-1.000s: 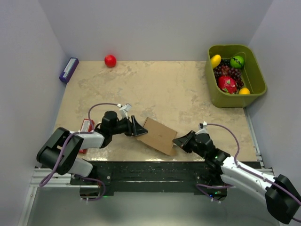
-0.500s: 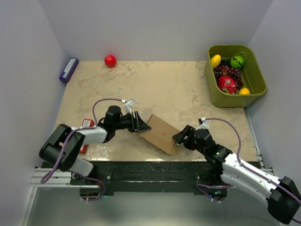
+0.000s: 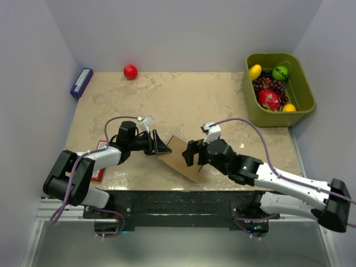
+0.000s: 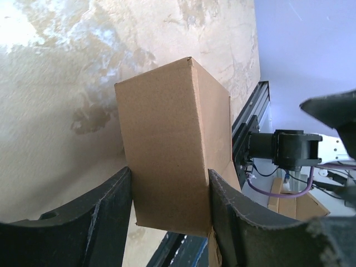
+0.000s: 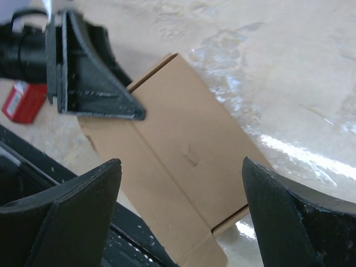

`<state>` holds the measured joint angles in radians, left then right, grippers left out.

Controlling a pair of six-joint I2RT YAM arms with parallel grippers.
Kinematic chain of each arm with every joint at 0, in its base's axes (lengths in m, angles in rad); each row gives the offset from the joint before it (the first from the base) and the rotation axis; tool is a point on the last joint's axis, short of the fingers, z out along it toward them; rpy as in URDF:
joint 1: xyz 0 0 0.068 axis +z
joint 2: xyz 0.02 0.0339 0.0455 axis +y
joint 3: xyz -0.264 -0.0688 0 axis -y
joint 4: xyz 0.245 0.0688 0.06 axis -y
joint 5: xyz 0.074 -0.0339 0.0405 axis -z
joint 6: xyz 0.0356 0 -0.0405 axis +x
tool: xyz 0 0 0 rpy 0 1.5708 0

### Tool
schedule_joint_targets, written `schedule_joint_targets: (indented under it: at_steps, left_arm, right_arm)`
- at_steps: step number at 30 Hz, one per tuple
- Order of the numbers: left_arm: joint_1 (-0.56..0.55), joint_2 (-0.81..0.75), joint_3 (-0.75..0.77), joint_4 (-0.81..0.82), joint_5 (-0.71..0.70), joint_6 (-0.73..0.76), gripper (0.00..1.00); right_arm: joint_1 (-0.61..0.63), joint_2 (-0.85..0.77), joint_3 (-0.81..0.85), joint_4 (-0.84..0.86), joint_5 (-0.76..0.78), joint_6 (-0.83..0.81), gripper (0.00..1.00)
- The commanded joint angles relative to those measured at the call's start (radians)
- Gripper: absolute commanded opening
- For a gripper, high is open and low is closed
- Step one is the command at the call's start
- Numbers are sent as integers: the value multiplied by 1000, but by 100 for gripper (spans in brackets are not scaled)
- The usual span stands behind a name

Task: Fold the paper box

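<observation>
The left gripper (image 4: 169,177) clenches the paper box (image 3: 178,159) at its nine-o'clock end; the right gripper (image 5: 181,166), splayed above, should close squarely across its middle.

We're looking at a robotics lab test cell, no doubt about it: plain pale walls (image 3: 183,33) box in a marbled beige table (image 3: 222,100) on three sides. The left arm (image 3: 100,158) and the right arm (image 3: 278,181) sit on a black base plate (image 3: 178,203) at the near edge. Aluminium framing (image 3: 44,211) shows beside it, and a purple cable (image 3: 250,129) loops in the open. The props are oddments: a green bin (image 3: 267,119) of fruit, a red ball (image 3: 130,71) and a small purple box (image 3: 81,82).
</observation>
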<state>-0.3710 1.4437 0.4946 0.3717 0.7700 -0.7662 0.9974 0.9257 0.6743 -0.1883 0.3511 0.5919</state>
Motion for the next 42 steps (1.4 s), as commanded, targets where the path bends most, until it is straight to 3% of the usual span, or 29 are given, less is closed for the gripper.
schedule_joint_targets:
  at_steps: [1, 7, 14, 21, 31, 35, 42]
  left_arm:
    - [46, -58, 48, -120, 66, 64, 25]
    - [110, -65, 42, -162, 120, 77, 25]
    - [145, -75, 39, -197, 164, 79, 25]
    - [165, -108, 19, -186, 213, 27, 25]
    - [178, -173, 9, -261, 235, 51, 25]
    - [181, -180, 9, -297, 233, 77, 25]
    - [181, -190, 9, -324, 253, 97, 24]
  right_arm:
    - [182, 163, 132, 6, 185, -153, 93]
    - [389, 384, 298, -65, 385, -236, 95]
    - [483, 516, 347, -71, 521, -276, 96]
    - [579, 741, 470, -198, 797, -258, 96]
    - [581, 953, 559, -480, 953, -58, 97]
    - [583, 1007, 594, -669, 1043, 139, 99]
    - [575, 1093, 616, -785, 1086, 238, 96]
